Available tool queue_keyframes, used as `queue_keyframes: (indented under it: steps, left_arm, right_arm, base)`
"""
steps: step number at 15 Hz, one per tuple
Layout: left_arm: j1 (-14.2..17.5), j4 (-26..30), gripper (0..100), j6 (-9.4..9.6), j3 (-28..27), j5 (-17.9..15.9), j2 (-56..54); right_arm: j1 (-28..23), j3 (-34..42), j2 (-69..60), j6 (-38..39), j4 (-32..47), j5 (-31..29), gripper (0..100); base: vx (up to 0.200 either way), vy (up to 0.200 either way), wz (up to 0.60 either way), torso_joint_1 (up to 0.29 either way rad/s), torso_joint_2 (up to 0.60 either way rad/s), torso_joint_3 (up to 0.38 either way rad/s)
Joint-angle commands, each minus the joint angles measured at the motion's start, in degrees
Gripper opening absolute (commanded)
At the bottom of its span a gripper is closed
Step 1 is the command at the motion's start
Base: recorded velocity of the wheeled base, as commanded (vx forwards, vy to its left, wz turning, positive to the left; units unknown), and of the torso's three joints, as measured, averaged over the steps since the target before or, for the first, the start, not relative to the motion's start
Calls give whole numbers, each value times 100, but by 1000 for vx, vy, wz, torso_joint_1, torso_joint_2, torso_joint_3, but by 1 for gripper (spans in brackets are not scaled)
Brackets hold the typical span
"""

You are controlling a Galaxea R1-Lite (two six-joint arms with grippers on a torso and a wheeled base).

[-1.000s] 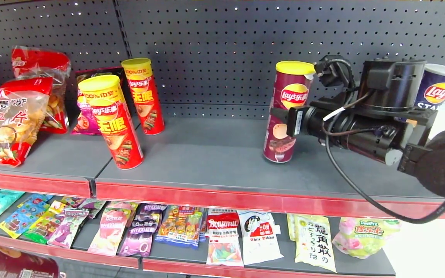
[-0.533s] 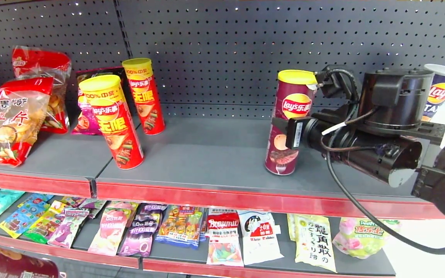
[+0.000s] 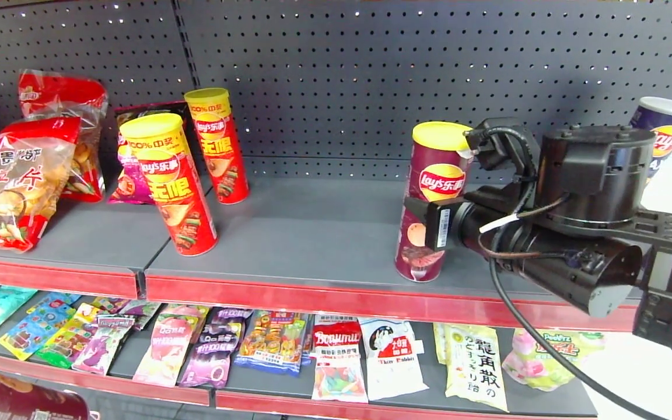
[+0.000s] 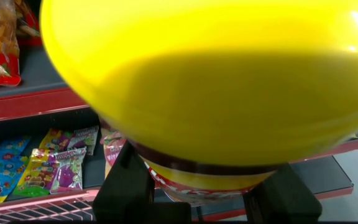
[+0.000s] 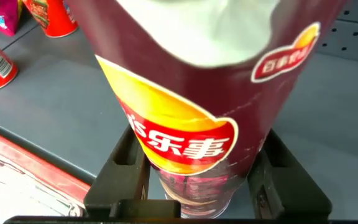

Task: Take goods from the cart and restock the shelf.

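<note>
Right gripper [image 3: 429, 224]: closed on the maroon can [image 3: 434, 175], one black finger [image 5: 124, 168] pressed to each side of it, gripping at about mid-height.
Maroon can: upright with a slight lean, yellow lid on top, label facing forward; the gripper reaches it from the shelf's right side.
Maroon can, place: right half of the upper shelf [image 3: 312, 233], its base just behind the red front edge; whether the base touches the board cannot be told.
Left gripper [image 4: 197, 199]: closed on a second can [image 4: 210, 81] with a yellow lid, both fingers against its body below the lid.
Red cans [image 3: 167, 181]: two, yellow-lidded, on the left half of the upper shelf, well apart from the maroon can; one stands near the front edge, the other near the back panel.
Blue can [image 3: 660, 131]: back right corner of the upper shelf, behind the right arm.
Red bags [image 3: 18, 175]: left end of the upper shelf.
Lower shelf [image 3: 546, 402]: a row of flat packets [image 3: 336, 356] lying along it.
</note>
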Motion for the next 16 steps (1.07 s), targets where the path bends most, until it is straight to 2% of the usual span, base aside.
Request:
queue_keyframes:
  steps: [1,5,16]
  left_arm:
    - [-3,-3,0,-9,-6,4,-2]
    - [-3,6,0,0,-6,4,-2]
    - [-3,24,0,-9,2,4,-11]
  right_arm:
    - [24,93,-69,-1,3,-56,0]
    - [138,313,-157,-10,12,-65,0]
    - [155,208,54,-27,21,-188,0]
  base:
    - [0,0,0,0,0,0]
    - [0,0,0,0,0,0]
    - [0,0,0,0,0,0]
